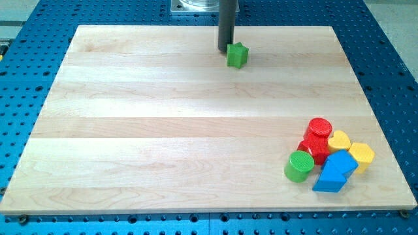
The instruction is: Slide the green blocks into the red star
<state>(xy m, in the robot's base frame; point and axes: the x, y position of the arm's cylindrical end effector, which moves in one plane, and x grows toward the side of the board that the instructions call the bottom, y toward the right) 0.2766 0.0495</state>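
A small green block (238, 55), star-like in shape, sits near the view's top centre of the wooden board (163, 117). My tip (224, 50) is just to its left, touching or almost touching it. A green cylinder (299, 166) stands at the view's lower right, touching a cluster of blocks. The red star (314, 149) is in that cluster, in front of a red cylinder (319, 128) and next to the green cylinder.
The cluster also holds a yellow heart (339, 140), a yellow hexagon-like block (361, 154) and two blue blocks (334, 171). The board lies on a blue perforated table (392, 65). The board's right and bottom edges are close to the cluster.
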